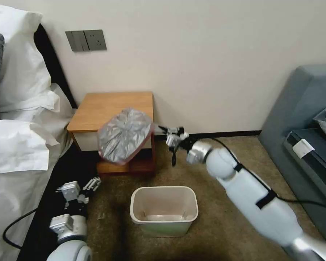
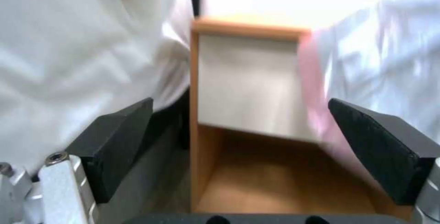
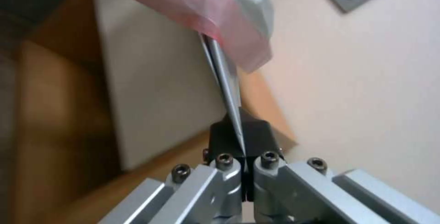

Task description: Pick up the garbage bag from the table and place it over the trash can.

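Left gripper [image 1: 92, 185] fingers spread, low by bed; right gripper [image 1: 162, 128] fingers seemingly pinch garbage bag [image 1: 124, 136] aloft.

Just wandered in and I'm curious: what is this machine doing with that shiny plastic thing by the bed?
It is a robot fitting a bin liner. Its right gripper is shut on the pink-banded rim of the garbage bag, holding it up in the air in front of the table. The trash can stands open on the carpet below, with no bag in it yet. The left gripper waits low beside the bed, fingers open, holding nothing.
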### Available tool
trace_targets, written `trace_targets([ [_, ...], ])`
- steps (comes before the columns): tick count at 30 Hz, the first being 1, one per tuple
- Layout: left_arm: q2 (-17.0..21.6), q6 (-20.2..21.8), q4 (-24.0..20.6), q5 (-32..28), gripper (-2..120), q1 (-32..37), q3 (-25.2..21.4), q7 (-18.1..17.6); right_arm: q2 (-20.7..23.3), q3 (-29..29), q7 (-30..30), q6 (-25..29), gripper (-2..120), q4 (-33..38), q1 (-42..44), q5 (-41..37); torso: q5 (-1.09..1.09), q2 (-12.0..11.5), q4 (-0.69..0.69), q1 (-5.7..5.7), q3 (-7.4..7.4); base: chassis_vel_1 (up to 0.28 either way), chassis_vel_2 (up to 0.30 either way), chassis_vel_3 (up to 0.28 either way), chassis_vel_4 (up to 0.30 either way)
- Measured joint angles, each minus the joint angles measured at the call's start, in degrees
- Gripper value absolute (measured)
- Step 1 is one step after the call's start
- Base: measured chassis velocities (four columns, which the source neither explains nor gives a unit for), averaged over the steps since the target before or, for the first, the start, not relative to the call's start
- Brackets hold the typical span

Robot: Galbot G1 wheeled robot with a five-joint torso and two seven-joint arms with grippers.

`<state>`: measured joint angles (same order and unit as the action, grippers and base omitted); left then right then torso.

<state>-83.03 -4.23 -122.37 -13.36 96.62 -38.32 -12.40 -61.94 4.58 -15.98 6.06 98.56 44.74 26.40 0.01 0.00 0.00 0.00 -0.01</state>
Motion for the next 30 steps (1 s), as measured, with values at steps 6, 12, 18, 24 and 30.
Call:
trace_targets([
  [6, 0.0, -0.2, -1.4, -0.5, 96, 0.3, -0.2, -0.5, 1.9, -0.6, 0.1, -0.1, 0, 4.8, 8.0, 1.6, 0.0, 0.0, 0.0, 0.0, 0.0, 0.0, 0.0, 0.0, 0.0],
  [12, 0.0, -0.8, -0.5, -0.5, 96, 0.5, 0.2, -0.7, 4.6, -0.9, 0.1, 1.4, 0, 7.8, 16.8, 3.9, 0.0, 0.0, 0.0, 0.0, 0.0, 0.0, 0.0, 0.0, 0.0],
  [18, 0.2, -0.9, 1.0, -0.6, 96, -0.4, 0.8, -0.8, 6.5, -4.3, -0.1, 3.4, 0, 9.4, 22.2, 5.5, 0.0, 0.0, 0.0, 0.0, 0.0, 0.0, 0.0, 0.0, 0.0],
  [24, 0.2, -0.9, 1.3, -0.5, 96, -0.8, 1.4, -0.7, 7.2, -6.1, -0.3, 3.9, 0, 11.0, 24.9, 5.5, 0.0, 0.0, 0.0, 0.0, 0.0, 0.0, 0.0, 0.0, 0.0],
  [30, 0.2, -0.9, 1.4, -0.4, 96, -1.0, 1.5, -0.6, 7.8, -5.8, -0.3, 4.2, 0, 12.4, 27.4, 6.0, 0.0, 0.0, 0.0, 0.0, 0.01, 0.0, 0.0, 0.0, 0.0],
])
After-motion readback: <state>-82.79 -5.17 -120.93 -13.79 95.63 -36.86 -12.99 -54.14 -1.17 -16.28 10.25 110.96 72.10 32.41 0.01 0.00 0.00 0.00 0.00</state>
